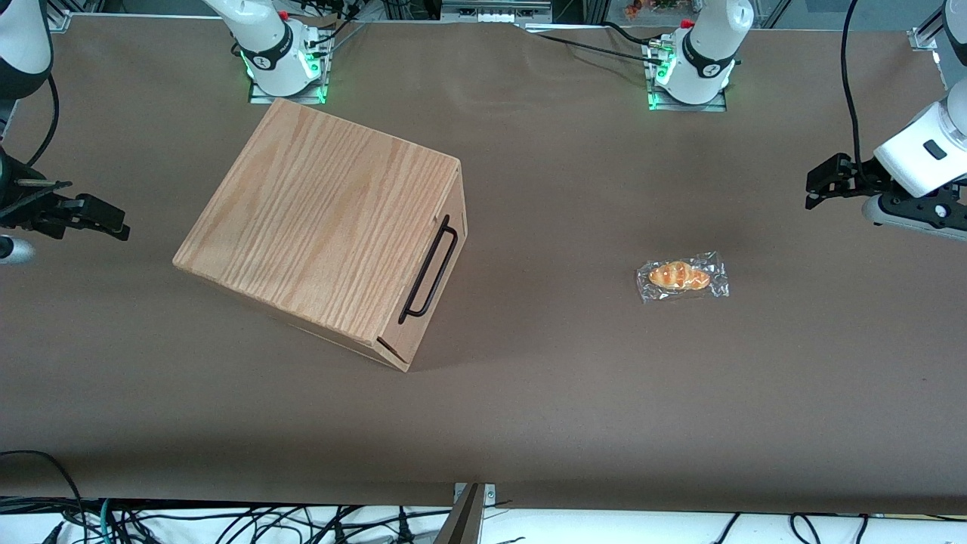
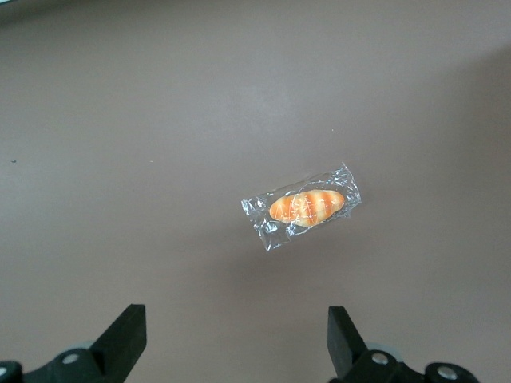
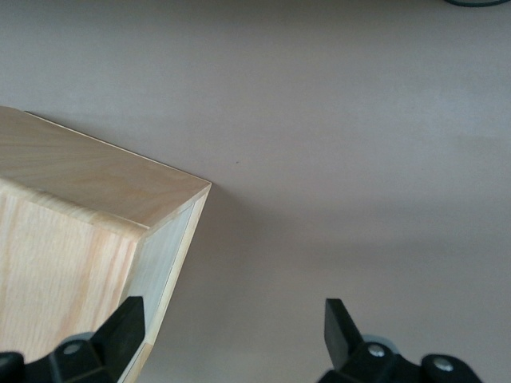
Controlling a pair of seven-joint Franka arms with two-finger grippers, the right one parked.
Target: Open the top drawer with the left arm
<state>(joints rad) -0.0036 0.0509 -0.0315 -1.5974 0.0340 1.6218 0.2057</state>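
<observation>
The oak-grain cabinet (image 1: 325, 227) lies toward the parked arm's end of the table, turned at an angle. Its top drawer (image 1: 446, 281) has a pale front and a long thin black bar handle (image 1: 428, 269), and the front sits flush with the cabinet. My left arm's gripper (image 1: 820, 183) hangs above the table at the working arm's end, far from the handle. In the left wrist view the gripper (image 2: 234, 313) is open, with only bare table between its black fingertips (image 2: 128, 323).
A small bread roll in a clear wrapper (image 1: 682, 276) lies on the brown table between the cabinet and my gripper, and the roll (image 2: 306, 207) sits a little ahead of the fingers. A cabinet corner (image 3: 88, 239) fills part of the right wrist view.
</observation>
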